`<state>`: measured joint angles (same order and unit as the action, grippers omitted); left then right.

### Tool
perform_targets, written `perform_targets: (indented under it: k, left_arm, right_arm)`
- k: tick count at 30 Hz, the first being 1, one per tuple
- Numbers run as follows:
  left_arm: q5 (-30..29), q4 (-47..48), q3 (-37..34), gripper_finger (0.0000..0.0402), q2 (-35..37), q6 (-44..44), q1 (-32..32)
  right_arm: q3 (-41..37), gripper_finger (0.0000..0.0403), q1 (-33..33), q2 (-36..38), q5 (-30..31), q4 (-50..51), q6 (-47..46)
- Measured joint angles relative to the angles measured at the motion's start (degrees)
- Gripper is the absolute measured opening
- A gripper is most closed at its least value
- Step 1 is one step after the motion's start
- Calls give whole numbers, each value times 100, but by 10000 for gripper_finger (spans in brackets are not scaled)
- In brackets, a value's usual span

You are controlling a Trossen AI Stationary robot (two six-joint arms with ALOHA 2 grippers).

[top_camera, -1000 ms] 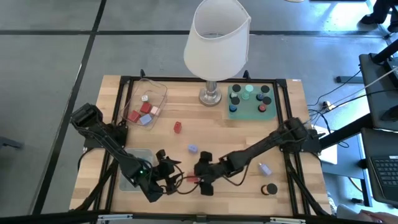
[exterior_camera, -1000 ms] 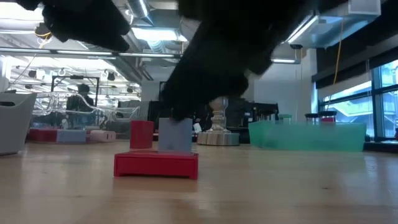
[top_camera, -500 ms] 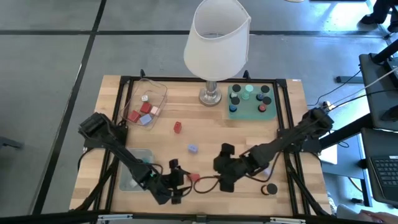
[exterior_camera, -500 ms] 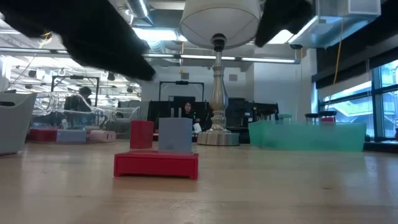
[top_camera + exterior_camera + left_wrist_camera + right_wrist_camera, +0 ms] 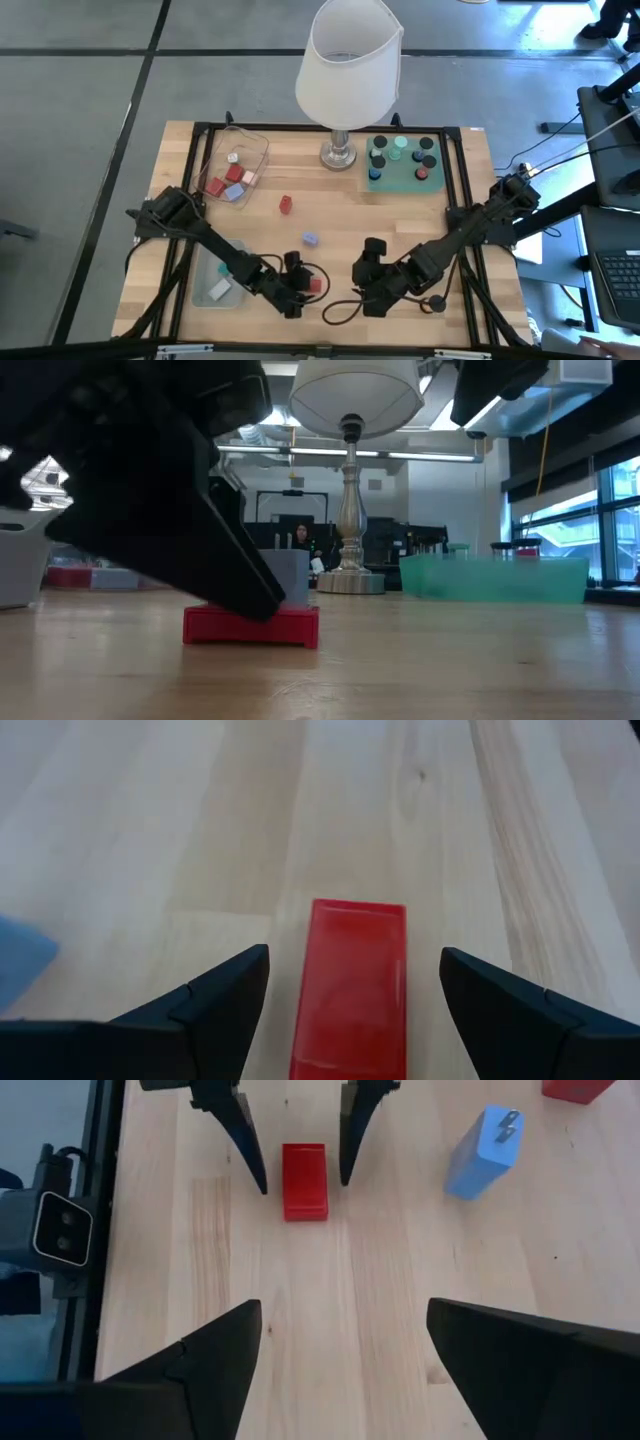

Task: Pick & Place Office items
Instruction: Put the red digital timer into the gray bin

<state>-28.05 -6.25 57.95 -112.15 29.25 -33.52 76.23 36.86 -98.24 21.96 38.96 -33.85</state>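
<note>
Flat red block (image 5: 352,985) lying between spread fingers of left gripper (image 5: 308,284), untouched, right gripper (image 5: 372,288) beside, fingers apart

In the low view the left gripper (image 5: 150,480) is a dark blur that hides part of the top of the red block (image 5: 265,626) and the left edge of the lavender block (image 5: 293,575) behind it. In the left wrist view the picture's edge cuts off the red block's near end. The pieces in the clear tray (image 5: 258,150), beside the lamp (image 5: 345,70), can be told apart by colour.
</note>
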Motion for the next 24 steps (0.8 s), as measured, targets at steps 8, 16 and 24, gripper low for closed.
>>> perform_targets:
  k: [8,16,24]
  left_arm:
    - [67,-42,17,292,-220,-285,5]
    - [215,-6,15,224,-189,505,-57]
    - [199,71,0,149,-45,1398,-79]
  right_arm:
    - [0,287,0,0,79,2,22]
    - [0,287,0,0,157,36,-21]
    - [0,287,64,0,116,351,-376]
